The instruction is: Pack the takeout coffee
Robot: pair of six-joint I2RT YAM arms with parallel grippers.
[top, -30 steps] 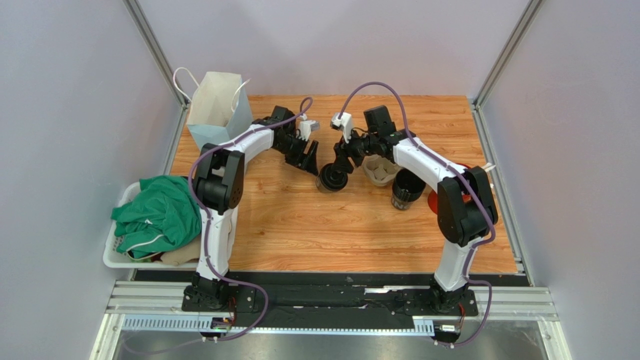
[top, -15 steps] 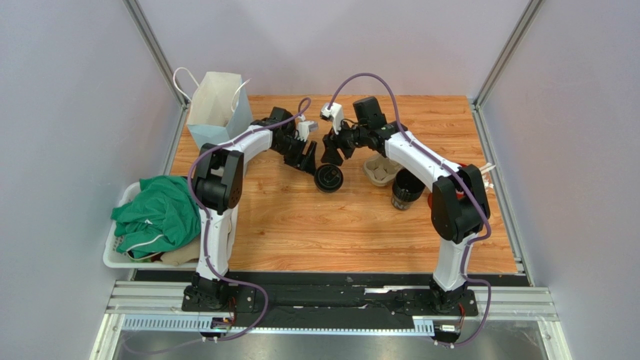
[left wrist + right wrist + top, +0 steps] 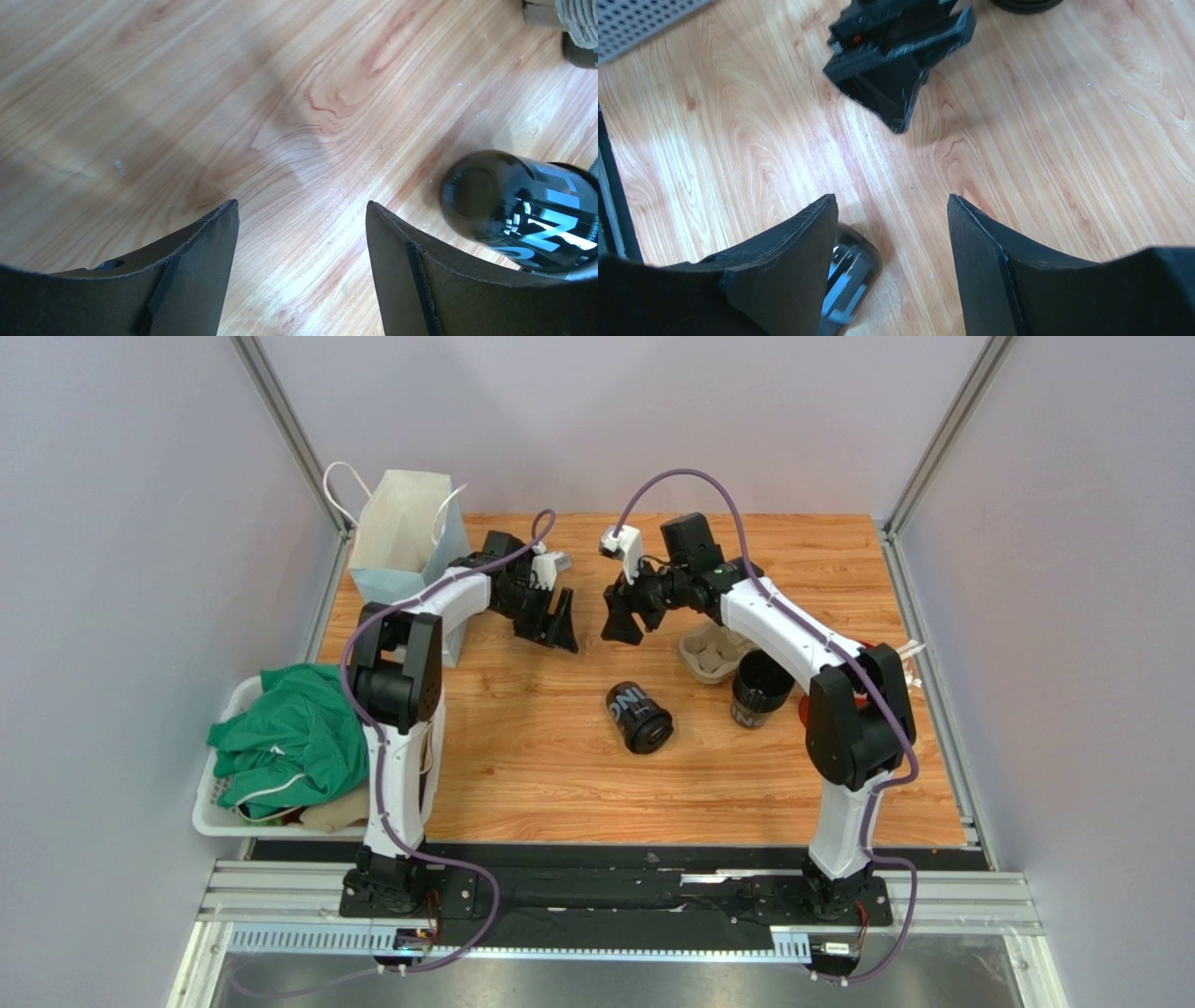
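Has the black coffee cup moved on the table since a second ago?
Yes. The black cup has shifted toward the table's near edge and a little to the right, and now lies on its side.

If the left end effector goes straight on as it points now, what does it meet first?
Probably the bare table; depth is unclear. The black cup lies on its side, off that line.

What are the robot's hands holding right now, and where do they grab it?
Nothing. The left gripper and the right gripper are both open and empty. The black coffee cup lies on its side on the table, touching neither.
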